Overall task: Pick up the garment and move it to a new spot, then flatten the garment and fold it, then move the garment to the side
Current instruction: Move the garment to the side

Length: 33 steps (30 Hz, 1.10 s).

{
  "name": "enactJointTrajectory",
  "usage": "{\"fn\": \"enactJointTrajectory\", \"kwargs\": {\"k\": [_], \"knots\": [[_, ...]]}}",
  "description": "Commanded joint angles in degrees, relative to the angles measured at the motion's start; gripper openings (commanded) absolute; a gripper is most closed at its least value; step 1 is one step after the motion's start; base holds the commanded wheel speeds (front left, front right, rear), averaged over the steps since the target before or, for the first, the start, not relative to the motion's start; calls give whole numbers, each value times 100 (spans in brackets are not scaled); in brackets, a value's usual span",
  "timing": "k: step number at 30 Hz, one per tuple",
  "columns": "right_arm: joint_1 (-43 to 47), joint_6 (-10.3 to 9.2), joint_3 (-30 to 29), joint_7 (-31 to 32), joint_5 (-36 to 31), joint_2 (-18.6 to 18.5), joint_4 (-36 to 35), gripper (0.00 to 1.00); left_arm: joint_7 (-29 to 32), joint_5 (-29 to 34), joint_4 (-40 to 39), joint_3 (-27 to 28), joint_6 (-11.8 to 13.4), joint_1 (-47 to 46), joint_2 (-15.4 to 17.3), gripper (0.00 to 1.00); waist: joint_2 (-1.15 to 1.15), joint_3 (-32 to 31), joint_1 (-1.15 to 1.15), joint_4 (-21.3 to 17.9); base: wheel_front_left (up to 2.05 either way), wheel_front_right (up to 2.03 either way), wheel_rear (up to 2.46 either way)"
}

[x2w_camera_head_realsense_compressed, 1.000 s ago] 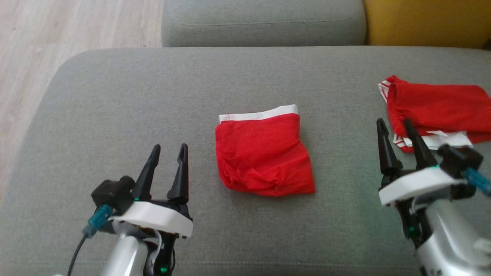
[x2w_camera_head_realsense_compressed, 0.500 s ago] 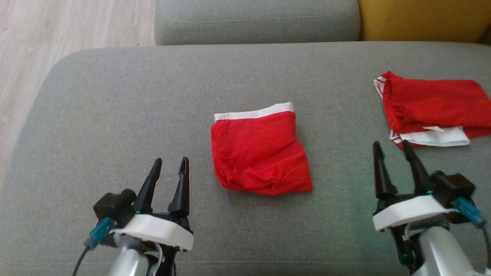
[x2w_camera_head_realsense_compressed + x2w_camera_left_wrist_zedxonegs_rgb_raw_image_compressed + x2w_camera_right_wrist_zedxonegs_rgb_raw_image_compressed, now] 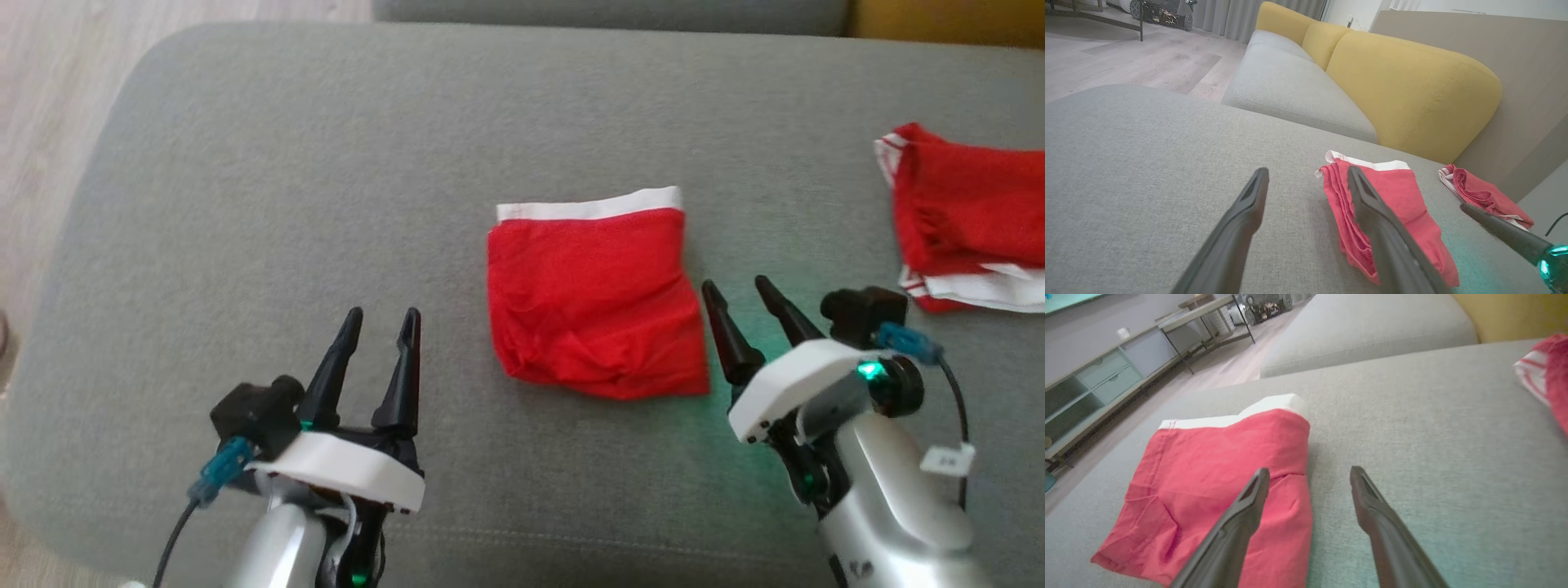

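Since the red garment [image 3: 594, 306] lies folded into a compact block near the middle of the grey cushion [image 3: 326, 163], with its white waistband [image 3: 588, 208] along the far edge, you can judge flattening and folding done; only the move to the side is left. Its near edge is rumpled, and the left wrist view shows several layers stacked edge-on.

Right hand [image 3: 734, 282]: fingers spread wide, nothing held, tips just beside the garment's right edge. In the right wrist view one finger lines up over red cloth and the other over bare cushion, so the hand straddles that edge. That stance would suit pinching all the layers at once. Contact with the cloth: cannot tell.

Left hand [image 3: 384, 312]: equally wide open and empty, near the front of the cushion and apart from the garment's left edge. Probably placed there so it does not disturb the fold.

Second red garment [image 3: 963, 212]: loosely folded at the cushion's far right. It may mark the side spot, but that is a guess.

Risk: if you pinch one edge only, the layers could slide open.
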Motion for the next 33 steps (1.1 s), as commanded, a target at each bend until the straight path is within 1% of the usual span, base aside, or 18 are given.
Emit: {"fn": "enactJointTrajectory", "kwargs": {"k": [1, 5, 14, 15, 16, 18, 19, 23, 28, 33], "knots": [[-283, 39, 190, 83, 133, -15, -16, 100, -70, -48, -159, 155, -30, -286, 29, 100, 0, 141, -1, 159, 0, 0, 0], [-595, 39, 309, 233, 423, -47, 392, 100, -70, -70, -151, 127, -43, -388, 29, 100, 0, 277, -1, 324, 0, 0, 0], [-1041, 39, 549, 261, 676, -127, 1220, 100, -70, -105, -172, 52, -64, -542, 29, 100, 0, 509, -1, 646, 0, 0, 0], [-1060, 39, 585, 259, 684, -138, 1306, 61, -70, -107, -172, 50, -64, -541, 29, 100, 0, 509, -1, 661, 0, 0, 0], [-1060, 39, 585, 259, 684, -138, 1306, 61, -70, -107, -172, 50, -64, -541, 29, 100, 0, 509, -1, 661, 0, 0, 0], [-1105, 39, 689, 208, 623, -187, 1454, 11, -70, -100, -171, 56, -63, -527, 29, 100, 0, 504, -1, 676, 0, 0, 0], [-1128, 39, 757, 151, 556, -220, 1514, 0, -70, -94, -168, 70, -62, -518, 29, 100, 0, 491, -1, 671, 0, 0, 0], [-1225, 39, 927, -313, 289, -333, 1658, 0, -70, -28, -140, 135, -62, -484, 29, 100, 0, 397, -1, 568, 0, 0, 0], [-1391, 39, 1160, -1037, -471, -596, 1741, 0, -70, 32, -159, 136, -87, -465, 29, 100, 0, 245, -1, 293, 0, 0, 0], [-1551, 39, 1335, -1386, -1075, -889, 1553, 0, -70, 92, -210, 68, -101, -472, 29, 100, 0, 180, -1, -74, 0, 0, 0]]}}
